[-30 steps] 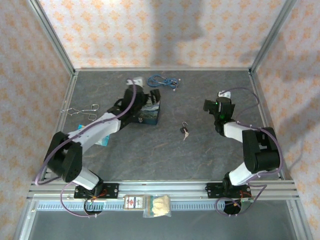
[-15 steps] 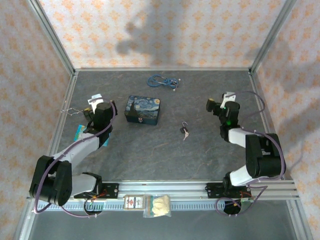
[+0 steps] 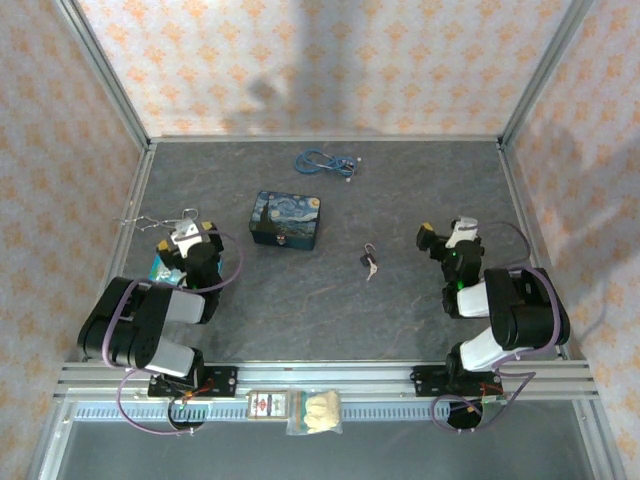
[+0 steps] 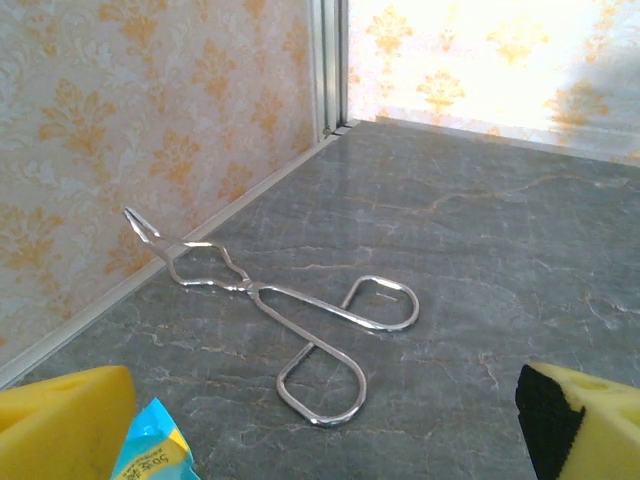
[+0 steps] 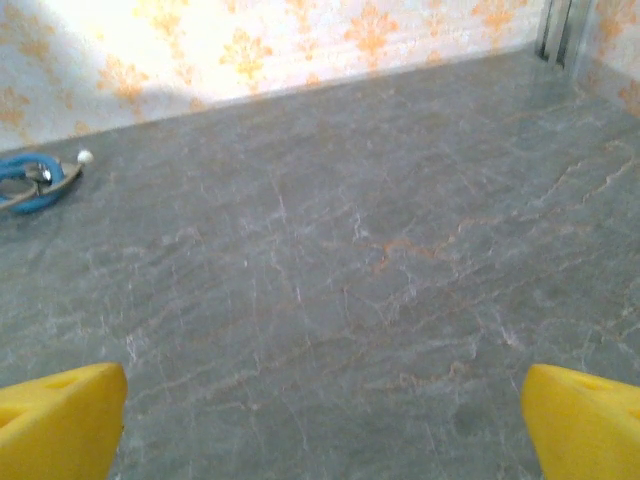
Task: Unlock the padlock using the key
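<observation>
on the table (image 3: 300, 320) lie one padlock (image 3: 368, 257), one key (image 3: 375, 268), one tin (image 3: 286, 220), one pair of tongs (image 4: 262, 292), one blue stethoscope (image 3: 322, 160) and one blue packet (image 4: 150, 445), with two arms (image 3: 140, 325) (image 3: 515, 315) at its near edge.

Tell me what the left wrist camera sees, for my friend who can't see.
Silver wire tongs lie flat on the grey table beside the patterned wall. The left gripper is open, its yellow fingers at the bottom corners, with a blue packet poking in by the left one.
</observation>
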